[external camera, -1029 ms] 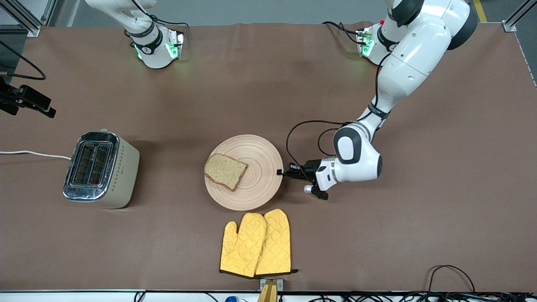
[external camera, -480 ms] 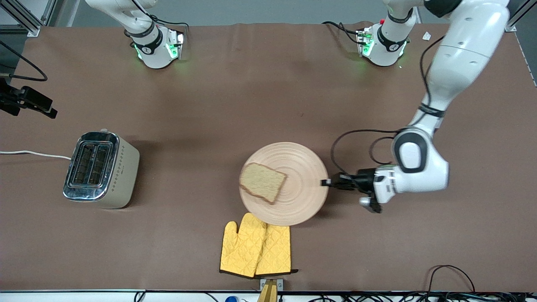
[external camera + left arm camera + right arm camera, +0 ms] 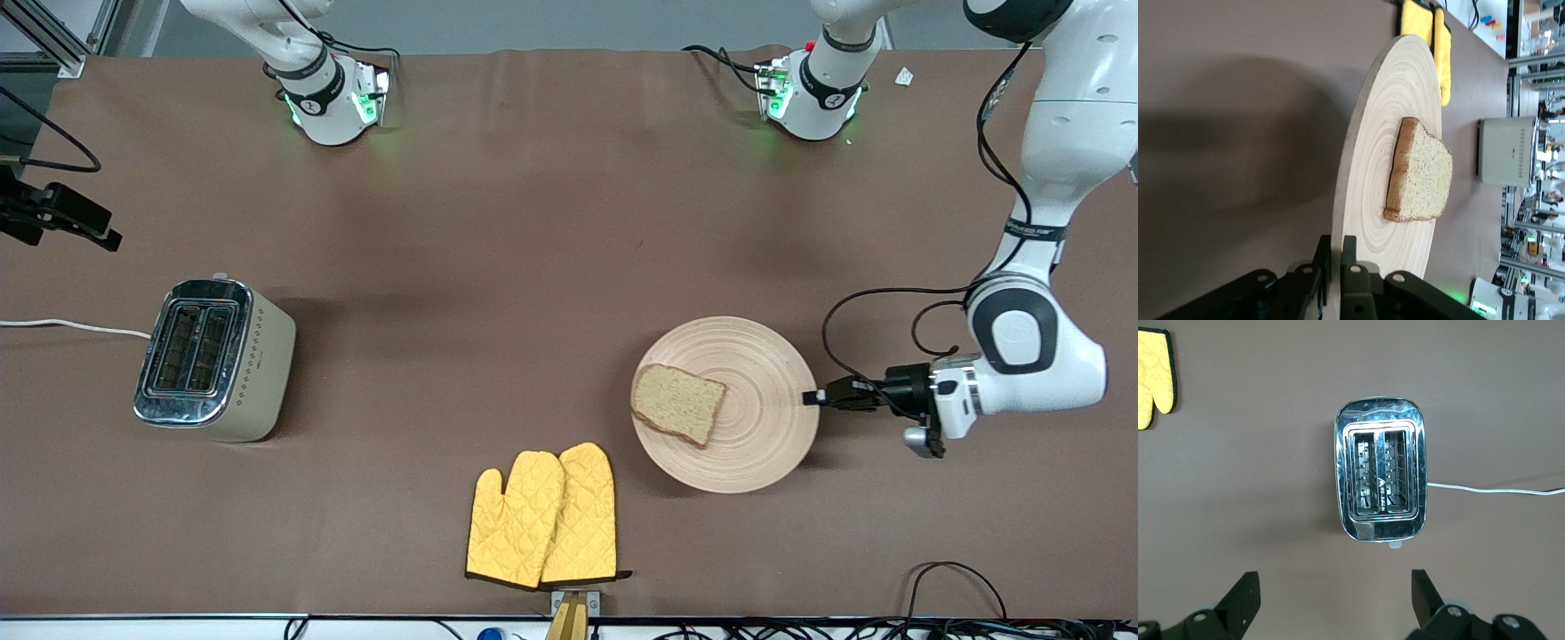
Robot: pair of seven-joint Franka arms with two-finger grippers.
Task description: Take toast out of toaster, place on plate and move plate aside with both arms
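The round pale wooden plate (image 3: 765, 373) carries the toast (image 3: 678, 415), a speckled tan slice lying flat on the half toward the right arm's end. My left gripper (image 3: 813, 397) is shut on the plate's rim at the edge toward the left arm's end. In the left wrist view the gripper (image 3: 1337, 253) pinches the rim, with the plate (image 3: 1405, 87) and toast (image 3: 1421, 173) ahead; a shadow lies on the table under the plate. My right gripper (image 3: 1335, 587) is open and empty, high over the toaster, at the left edge of the front view.
The chrome toaster (image 3: 213, 360) stands toward the right arm's end, its slots empty (image 3: 1381, 480), with a white cord (image 3: 71, 327). Yellow oven mitts (image 3: 544, 516) lie nearer the front camera than the plate. The black device (image 3: 62, 218) at the front view's left edge is my right gripper, high above the table.
My left gripper has carried the plate with the toast from the table's middle toward the left arm's end, passing over the mitts' tips. The right arm's base has not moved.
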